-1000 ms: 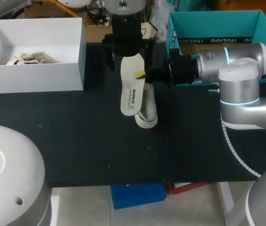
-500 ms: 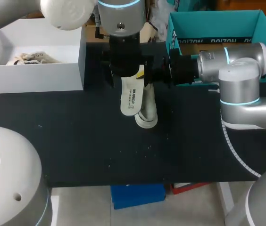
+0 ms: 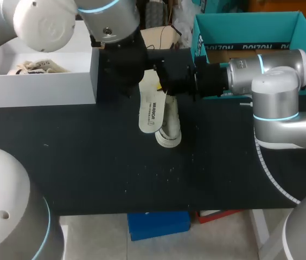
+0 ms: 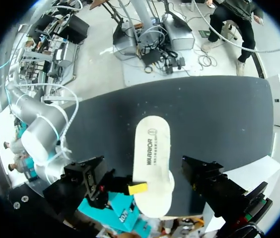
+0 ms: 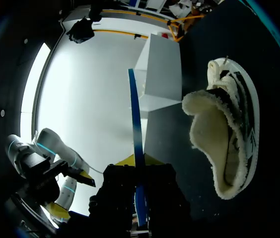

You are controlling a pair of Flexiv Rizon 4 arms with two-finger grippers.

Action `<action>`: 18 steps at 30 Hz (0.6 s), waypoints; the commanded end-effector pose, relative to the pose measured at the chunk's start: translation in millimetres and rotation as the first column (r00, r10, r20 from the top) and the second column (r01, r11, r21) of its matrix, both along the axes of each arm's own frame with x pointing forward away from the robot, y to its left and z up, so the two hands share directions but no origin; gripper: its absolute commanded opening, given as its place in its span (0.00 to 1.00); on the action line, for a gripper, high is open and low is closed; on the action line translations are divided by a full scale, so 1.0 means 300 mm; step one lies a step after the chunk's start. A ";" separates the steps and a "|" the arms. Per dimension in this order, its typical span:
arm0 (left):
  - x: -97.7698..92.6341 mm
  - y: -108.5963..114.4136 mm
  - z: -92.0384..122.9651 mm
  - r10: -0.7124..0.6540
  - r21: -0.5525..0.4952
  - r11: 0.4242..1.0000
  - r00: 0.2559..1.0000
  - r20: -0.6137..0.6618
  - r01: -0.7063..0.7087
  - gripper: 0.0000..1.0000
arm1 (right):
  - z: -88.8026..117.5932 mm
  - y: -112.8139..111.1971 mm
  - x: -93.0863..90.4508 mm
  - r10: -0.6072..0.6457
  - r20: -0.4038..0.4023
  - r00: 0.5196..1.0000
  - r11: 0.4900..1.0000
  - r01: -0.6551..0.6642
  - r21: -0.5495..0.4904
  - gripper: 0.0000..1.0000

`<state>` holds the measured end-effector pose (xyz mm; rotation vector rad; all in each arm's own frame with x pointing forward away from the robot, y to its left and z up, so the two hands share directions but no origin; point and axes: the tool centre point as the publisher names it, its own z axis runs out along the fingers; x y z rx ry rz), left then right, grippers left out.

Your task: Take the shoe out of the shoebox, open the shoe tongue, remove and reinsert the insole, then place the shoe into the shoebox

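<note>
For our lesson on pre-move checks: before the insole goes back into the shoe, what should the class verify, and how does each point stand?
1. Right gripper shut on the flat white insole: ok.
2. Left gripper open, astride the insole without touching it: ok.
3. White fleece-lined shoe held steady: not ok, nothing grips it.
4. Insole toe lined up with the shoe opening: cannot tell.
5. White cardboard shoebox open and ready: ok.
</note>
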<state>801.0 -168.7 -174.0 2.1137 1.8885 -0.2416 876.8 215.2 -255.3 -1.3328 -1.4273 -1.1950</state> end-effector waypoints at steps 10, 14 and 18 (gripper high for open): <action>-0.010 0.121 -0.050 -0.073 -0.528 0.846 0.997 0.025 0.075 1.00 | -0.001 0.004 0.000 -0.002 0.001 1.000 1.000 0.002 -0.001 0.00; -0.010 0.121 -0.050 -0.073 -0.528 0.846 0.997 0.025 0.075 1.00 | -0.001 0.004 0.000 -0.002 0.001 1.000 1.000 0.002 -0.001 0.00; -0.010 0.121 -0.050 -0.073 -0.528 0.846 0.997 0.025 0.075 1.00 | -0.001 0.004 0.000 -0.002 0.001 1.000 1.000 0.002 -0.001 0.00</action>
